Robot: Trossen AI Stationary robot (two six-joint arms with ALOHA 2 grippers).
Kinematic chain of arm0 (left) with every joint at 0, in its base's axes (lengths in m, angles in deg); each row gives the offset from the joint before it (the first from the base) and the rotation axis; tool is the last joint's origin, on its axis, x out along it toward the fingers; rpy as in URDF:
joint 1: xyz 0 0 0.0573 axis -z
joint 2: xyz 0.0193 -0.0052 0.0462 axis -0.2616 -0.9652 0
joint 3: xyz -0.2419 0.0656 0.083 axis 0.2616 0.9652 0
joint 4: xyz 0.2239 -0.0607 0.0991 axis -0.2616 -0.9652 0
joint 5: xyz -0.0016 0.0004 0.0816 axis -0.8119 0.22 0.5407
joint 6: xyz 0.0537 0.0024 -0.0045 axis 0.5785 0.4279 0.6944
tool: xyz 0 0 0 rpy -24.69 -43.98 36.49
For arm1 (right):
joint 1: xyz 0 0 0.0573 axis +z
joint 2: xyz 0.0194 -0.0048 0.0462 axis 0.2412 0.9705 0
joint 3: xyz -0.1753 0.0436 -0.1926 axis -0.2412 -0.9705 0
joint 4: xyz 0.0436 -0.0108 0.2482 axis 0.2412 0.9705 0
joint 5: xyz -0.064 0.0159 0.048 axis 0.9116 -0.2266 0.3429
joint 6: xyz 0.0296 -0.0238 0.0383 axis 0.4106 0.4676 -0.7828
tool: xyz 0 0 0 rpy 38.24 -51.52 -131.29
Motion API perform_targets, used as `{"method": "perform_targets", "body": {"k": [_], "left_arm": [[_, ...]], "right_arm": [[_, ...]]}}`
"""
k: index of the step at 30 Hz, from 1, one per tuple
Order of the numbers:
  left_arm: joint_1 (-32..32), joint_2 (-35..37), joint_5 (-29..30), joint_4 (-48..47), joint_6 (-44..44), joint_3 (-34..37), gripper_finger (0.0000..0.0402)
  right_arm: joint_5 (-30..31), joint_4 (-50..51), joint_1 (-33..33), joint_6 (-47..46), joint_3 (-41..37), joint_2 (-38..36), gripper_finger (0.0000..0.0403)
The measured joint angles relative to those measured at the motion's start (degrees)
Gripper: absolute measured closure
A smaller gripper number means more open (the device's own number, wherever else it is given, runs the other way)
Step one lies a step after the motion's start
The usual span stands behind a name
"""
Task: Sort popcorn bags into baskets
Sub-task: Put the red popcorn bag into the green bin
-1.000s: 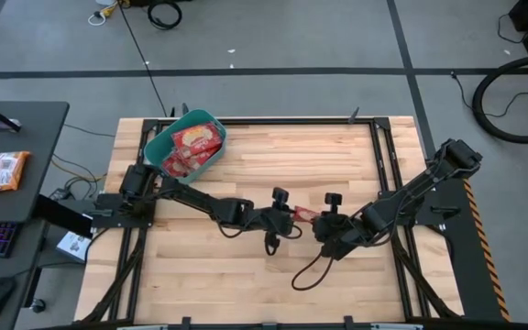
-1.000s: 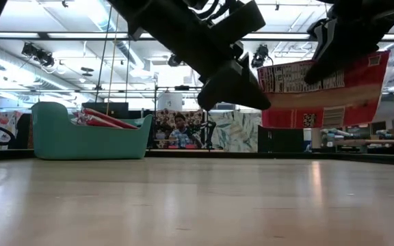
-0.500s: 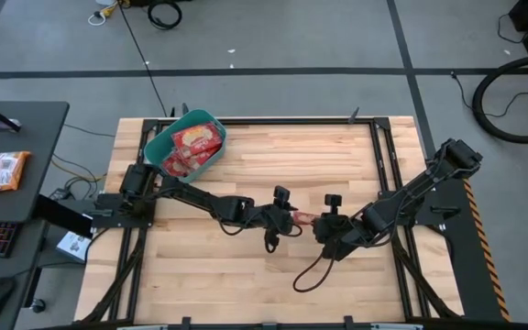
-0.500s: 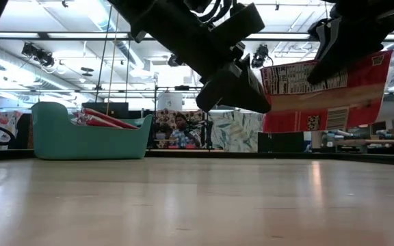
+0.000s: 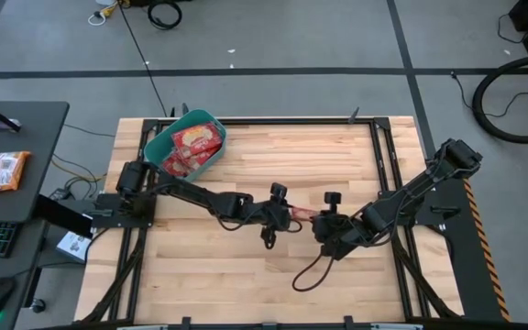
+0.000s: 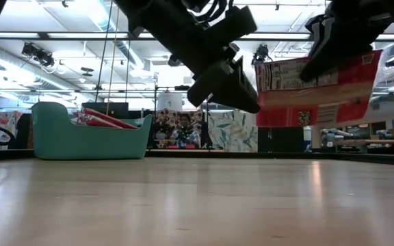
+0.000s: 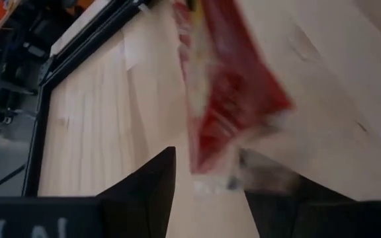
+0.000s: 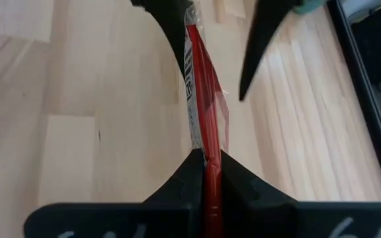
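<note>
Pinching a popcorn bag [image 5: 304, 216] in my right claw [image 5: 320, 225] at frame centre above the worktop [image 5: 273, 160], my left claw [image 5: 289, 218] is part open around its other end; the basket [image 5: 157, 148] sits upper left.

popcorn bag [image 7: 233, 99] blurred — top edge cropped

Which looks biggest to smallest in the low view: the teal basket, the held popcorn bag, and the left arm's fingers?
1. Teal basket and held popcorn bag: similar spread, and the bag hangs nearer the camera, so unranked.
2. Left arm's fingers, smallest.
</note>
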Motion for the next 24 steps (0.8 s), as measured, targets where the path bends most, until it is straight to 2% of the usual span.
{"method": "perform_targets", "body": {"k": [5,11,24], "left_arm": [[-0.5,0.1,-1.9,0.6,-0.2,0.0,0.0229],[-0.5,0.1,-10.1,1.3,-1.4,0.0,0.023],[-0.4,0.1,-6.2,5.2,-1.4,0.0,0.0234]], "right_arm": [[-0.2,-3.3,0.0,2.2,0.0,0.0,0.0374],[1.6,-5.1,0.0,3.5,0.0,0.0,0.0373],[2.2,-8.5,0.0,4.2,0.0,0.0,0.0373]]}}
